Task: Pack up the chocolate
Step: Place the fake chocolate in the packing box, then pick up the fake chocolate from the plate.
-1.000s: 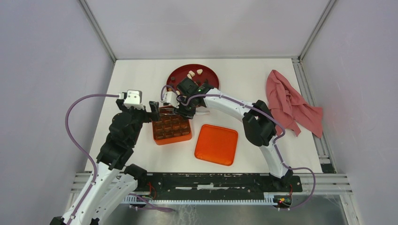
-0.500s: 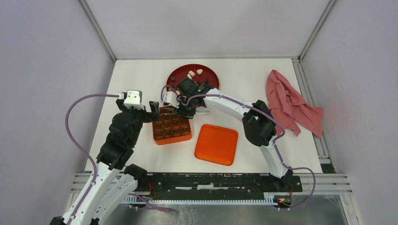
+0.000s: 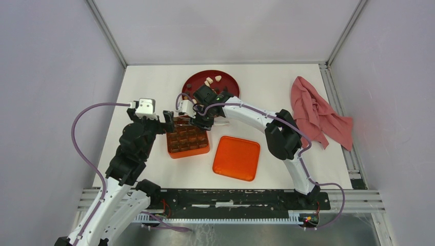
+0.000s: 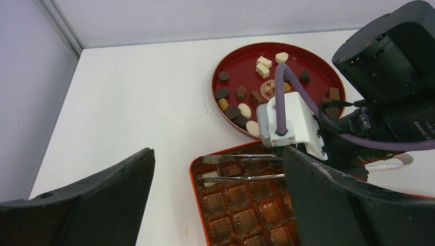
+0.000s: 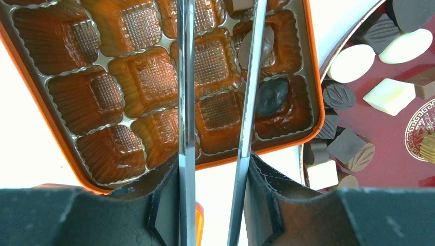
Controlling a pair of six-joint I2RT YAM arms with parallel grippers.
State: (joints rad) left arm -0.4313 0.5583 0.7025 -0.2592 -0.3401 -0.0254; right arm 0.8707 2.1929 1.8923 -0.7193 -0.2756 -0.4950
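Observation:
The chocolate (image 4: 263,66) lies as several dark and cream pieces on the red plate (image 4: 218,77). A few pieces sit in the far cells of the orange box (image 3: 187,139): a cream one (image 4: 209,175), a brown one (image 4: 233,169) and a dark round one (image 5: 272,96). My right gripper (image 5: 214,169) is shut on metal tweezers (image 5: 185,102). Their two arms stand apart, reaching over the box's far row, and the tips hang by the cream piece. My left gripper (image 4: 218,154) is open and empty, high at the box's left side.
The box's orange lid (image 3: 236,157) lies flat to the right of the box. A pink cloth (image 3: 318,113) is crumpled at the table's right edge. The plate (image 3: 192,81) stands just behind the box. Grey walls close in the table.

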